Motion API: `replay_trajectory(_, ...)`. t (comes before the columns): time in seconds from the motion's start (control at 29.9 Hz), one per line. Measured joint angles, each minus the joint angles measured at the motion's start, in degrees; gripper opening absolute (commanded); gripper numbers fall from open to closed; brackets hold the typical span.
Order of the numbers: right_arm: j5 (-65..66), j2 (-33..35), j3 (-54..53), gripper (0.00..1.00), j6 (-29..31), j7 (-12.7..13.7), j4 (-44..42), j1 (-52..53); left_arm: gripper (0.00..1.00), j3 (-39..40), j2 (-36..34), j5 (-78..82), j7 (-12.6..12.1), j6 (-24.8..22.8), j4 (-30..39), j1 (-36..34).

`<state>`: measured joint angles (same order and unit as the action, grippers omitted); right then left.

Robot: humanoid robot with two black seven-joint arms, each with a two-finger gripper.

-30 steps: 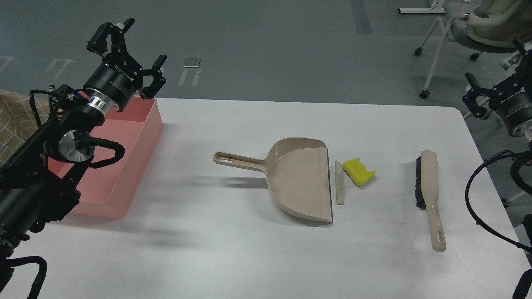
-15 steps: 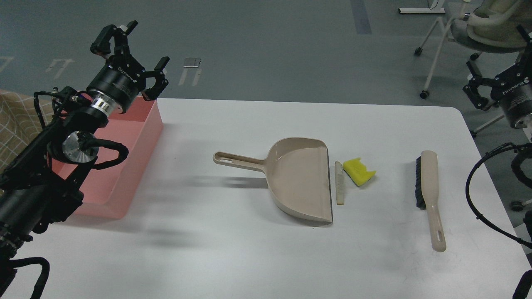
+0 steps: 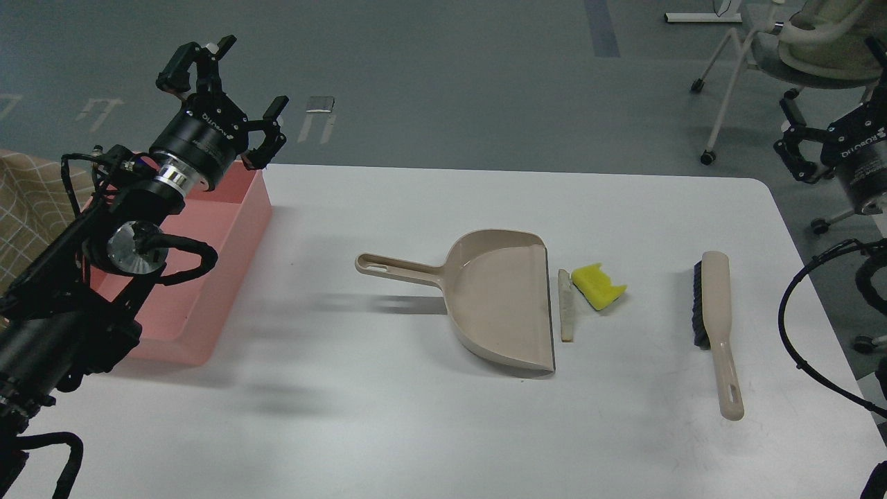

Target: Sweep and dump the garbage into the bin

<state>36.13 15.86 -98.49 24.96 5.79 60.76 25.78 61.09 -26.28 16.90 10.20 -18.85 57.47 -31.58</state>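
Observation:
A yellow sponge chunk [image 3: 597, 286] with dark green backing and a thin off-white bread-like slice [image 3: 566, 305] lie on the white table just right of the mouth of a beige dustpan [image 3: 495, 298], whose handle points left. A beige hand brush [image 3: 715, 324] with black bristles lies further right. The pink bin [image 3: 208, 263] stands at the table's left edge. My left gripper [image 3: 232, 97] is open and empty, raised above the bin's far corner. My right gripper [image 3: 831, 86] is raised off the table's right edge, partly cut by the frame, with both fingers showing.
An office chair [image 3: 783, 48] stands on the grey floor beyond the table's far right corner. A checked beige cloth [image 3: 28, 201] shows at the left edge behind my left arm. The table's rounded right corner [image 3: 766, 184] is near my right arm.
My left gripper has barely moved and stays above the bin's far corner. My right gripper has risen and drifted right. The objects on the table have not moved.

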Motion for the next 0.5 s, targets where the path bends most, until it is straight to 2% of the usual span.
replay_trajectory(0.2,-0.01,-0.03,-0.03,1.0,-0.07,0.0,0.32,-0.49,0.98,-0.09,0.0,0.12,0.0,-0.04,0.7,0.36)
replay_trajectory(0.4,-0.01,-0.64,-0.12,1.0,-0.09,-0.04,1.39,-2.72,0.97,-0.18,-0.21,0.48,0.14,1.01,4.8,2.77)
replay_trajectory(0.5,-0.01,-1.59,-0.48,1.0,-0.09,-0.58,2.97,-4.87,0.97,-0.05,-0.81,0.56,1.05,2.46,7.52,5.02)
